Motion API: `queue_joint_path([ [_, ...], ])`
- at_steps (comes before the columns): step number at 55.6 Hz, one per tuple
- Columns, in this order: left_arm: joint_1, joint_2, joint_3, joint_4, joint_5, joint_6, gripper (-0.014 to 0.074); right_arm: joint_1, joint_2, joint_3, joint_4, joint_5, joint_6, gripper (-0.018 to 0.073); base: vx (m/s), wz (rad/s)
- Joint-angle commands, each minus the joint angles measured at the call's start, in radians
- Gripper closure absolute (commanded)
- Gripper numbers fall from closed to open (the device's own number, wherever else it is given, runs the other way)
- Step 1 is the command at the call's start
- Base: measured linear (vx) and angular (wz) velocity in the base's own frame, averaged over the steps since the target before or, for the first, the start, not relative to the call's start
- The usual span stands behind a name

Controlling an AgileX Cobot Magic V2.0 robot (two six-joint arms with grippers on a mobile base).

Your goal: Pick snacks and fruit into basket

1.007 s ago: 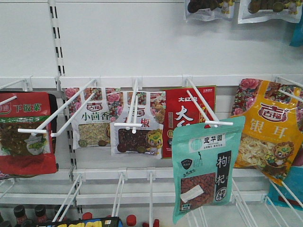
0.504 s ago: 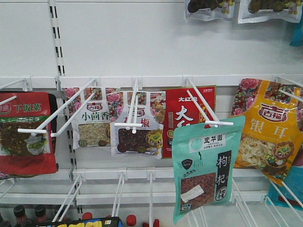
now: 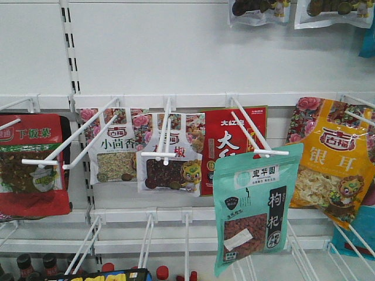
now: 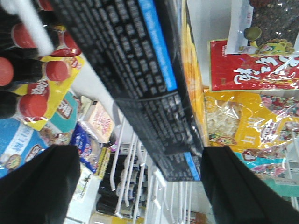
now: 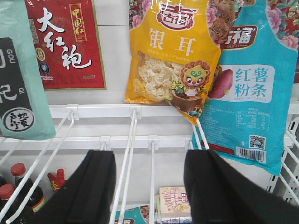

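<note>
Snacks hang on white pegs along the shelf wall: a teal pouch (image 3: 258, 211) in front, a yellow pouch (image 3: 331, 161), a red pouch (image 3: 225, 149) and two white pouches (image 3: 114, 152). Neither gripper shows in the front view. My right gripper (image 5: 149, 186) is open just below the yellow pouch (image 5: 173, 60), and only white peg wires run between its fingers. My left gripper (image 4: 140, 186) is open, with a black printed pack (image 4: 140, 79) lying beyond its wide-apart fingers. No fruit or basket is in view.
White peg wires (image 5: 133, 149) jut out toward me at several heights. A blue-teal pouch (image 5: 247, 93) hangs right of the yellow one. Red-capped bottles (image 4: 28, 70) and small boxes (image 5: 175, 200) stand on the lower shelf. Another red pouch (image 3: 32, 167) hangs far left.
</note>
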Motion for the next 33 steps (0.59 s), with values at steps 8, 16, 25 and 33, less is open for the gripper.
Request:
queue_joint_path([
  [8,-0.005,0.108,-0.028,-0.057,-0.264,-0.004,-0.0012,-0.002,0.010,-0.032,-0.002,-0.079,-0.007,0.0146,0.00,0.00],
  [16,-0.005,0.169,-0.060,-0.080,-0.325,0.034,-0.0008,-0.002,0.010,-0.032,-0.002,-0.079,-0.007,0.0146,0.00,0.00],
  [25,-0.005,0.213,-0.071,-0.135,-0.349,0.054,0.0001,-0.002,0.010,-0.032,-0.002,-0.079,-0.006,0.0146,0.00,0.00],
  [33,-0.005,0.248,-0.071,-0.155,-0.393,0.056,0.0031,-0.002,0.010,-0.032,-0.002,-0.079,-0.006,0.0146,0.00,0.00],
])
